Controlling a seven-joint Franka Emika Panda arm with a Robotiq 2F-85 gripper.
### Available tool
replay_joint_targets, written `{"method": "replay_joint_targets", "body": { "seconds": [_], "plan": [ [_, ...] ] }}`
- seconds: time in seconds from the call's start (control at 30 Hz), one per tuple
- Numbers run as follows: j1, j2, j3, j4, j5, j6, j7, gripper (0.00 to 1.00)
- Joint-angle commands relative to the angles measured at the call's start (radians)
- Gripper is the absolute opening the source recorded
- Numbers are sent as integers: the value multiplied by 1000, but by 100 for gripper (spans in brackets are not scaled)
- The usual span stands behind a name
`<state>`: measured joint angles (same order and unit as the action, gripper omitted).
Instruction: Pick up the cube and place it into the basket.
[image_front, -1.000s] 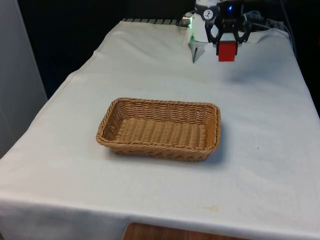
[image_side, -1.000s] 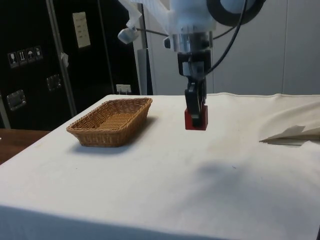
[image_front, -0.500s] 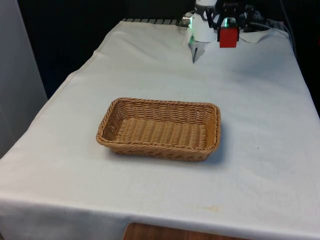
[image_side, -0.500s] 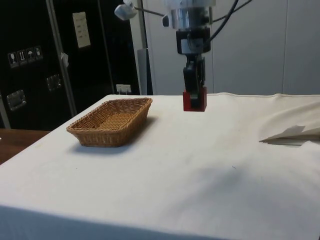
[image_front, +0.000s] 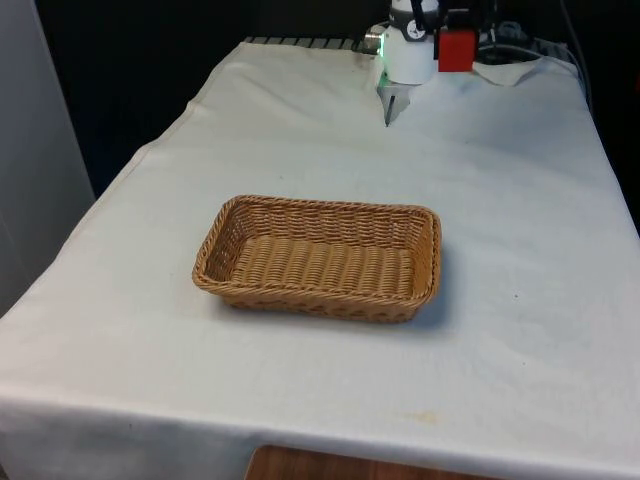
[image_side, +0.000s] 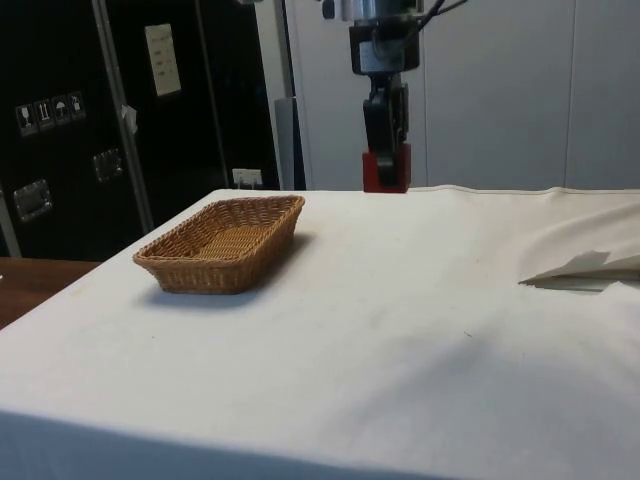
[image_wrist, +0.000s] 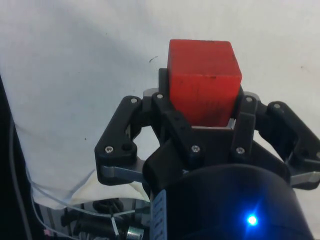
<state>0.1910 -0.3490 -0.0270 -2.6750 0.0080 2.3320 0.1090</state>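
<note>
The red cube (image_front: 456, 50) hangs well above the white cloth at the table's far end, clamped between the fingers of my black gripper (image_front: 456, 40). From the side the cube (image_side: 386, 172) is level with the table's far edge, with the gripper (image_side: 386, 160) shut on it from above. In the wrist view the cube (image_wrist: 202, 80) fills the space between the fingers (image_wrist: 172, 117). The brown wicker basket (image_front: 215, 248) stands with nothing in it mid-table, nearer the front and towards the front view's left of the cube. In the side view the basket (image_side: 190, 270) is well apart from the gripper.
A crumpled fold of white cloth (image_side: 585, 268) lies at the side view's right. The table's far edge (image_front: 300, 43) lies close behind the gripper. Dark cabinets (image_side: 70, 120) stand beyond the basket in the side view.
The gripper has risen steadily with the red cube in its grip, from some way above the cloth to well above it. The basket has not moved.
</note>
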Motion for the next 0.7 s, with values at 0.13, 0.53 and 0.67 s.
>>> {"method": "replay_joint_targets", "body": {
  "seconds": [0.13,0.53,0.67],
  "plan": [
    [-8,-6,-14,19,-9,-31,-14,0],
    [-15,30,-76,86,-19,-66,-72,0],
    [-12,38,-86,92,-15,-57,-80,0]
  ]
}}
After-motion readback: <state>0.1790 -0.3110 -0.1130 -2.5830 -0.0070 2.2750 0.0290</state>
